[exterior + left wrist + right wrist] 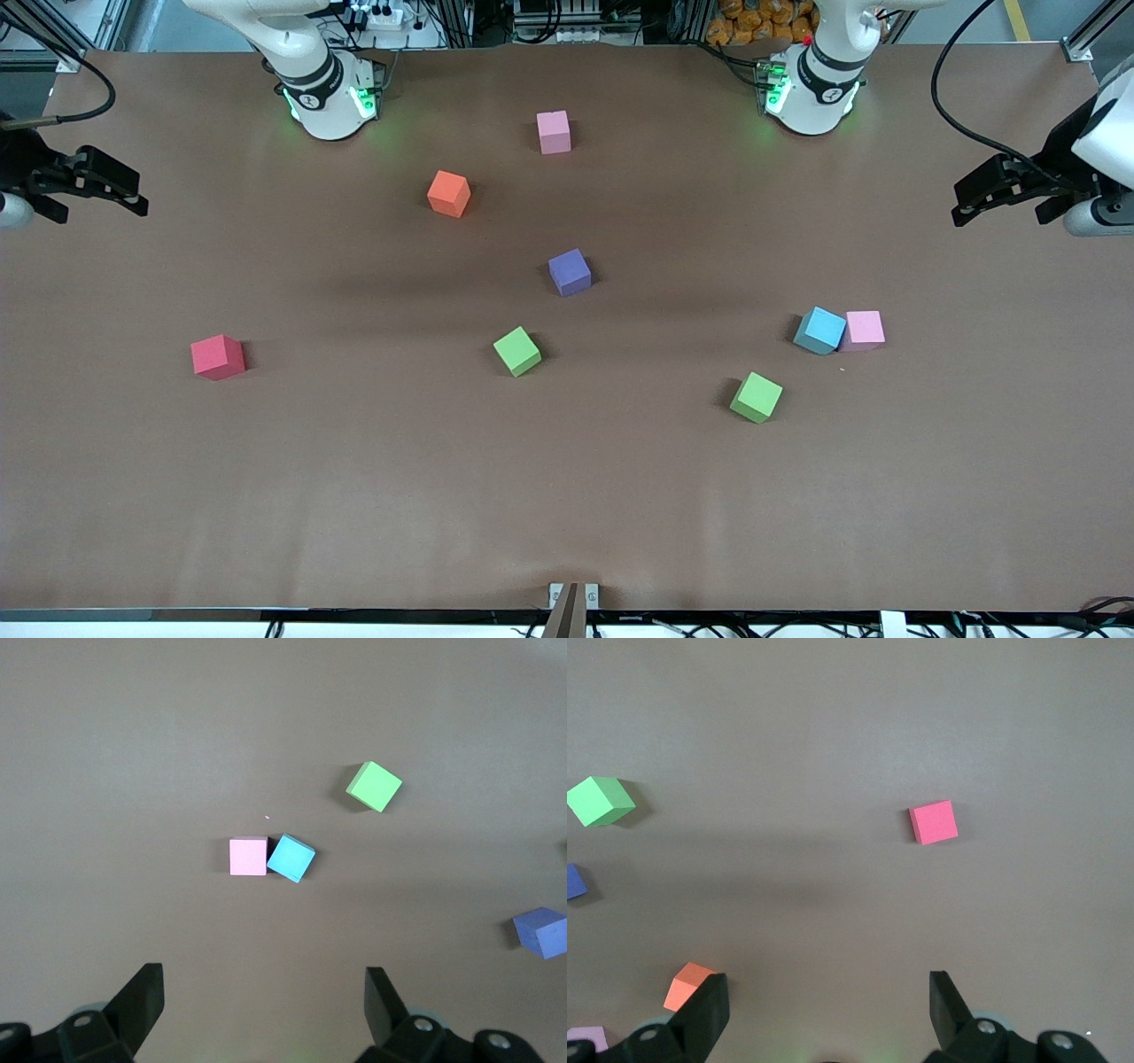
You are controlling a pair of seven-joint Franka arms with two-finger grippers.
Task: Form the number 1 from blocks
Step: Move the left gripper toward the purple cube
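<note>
Brown desk (567, 496) carrying eight scattered foam cubes, none yet aligned; the task stands at its opening step, with no block picked or placed. The left end effector (1001, 190) hangs over the desk edge at the left arm's end, fingers spread wide and holding nothing; the right end effector (97, 186) hangs likewise over the right arm's end, also spread wide and empty, so both arms wait. Blocks, from the bases toward the front camera: a pink block (554, 132) near the bases, an orange block (449, 193) beside it toward the right arm's end, a purple block (569, 271) at mid-desk, a light blue block (819, 330) touching a second pink block (864, 330) toward the left arm's end, a red block (217, 356) alone toward the right arm's end, a green block (516, 351) near the middle, and a second green block (756, 397) nearest the front camera. In judgement, the next move calls for choosing a line for the numeral's stroke, probably through the mid-desk blocks, then lowering one end effector squarely over an outlying cube; the touching pair likely needs separating first.
</note>
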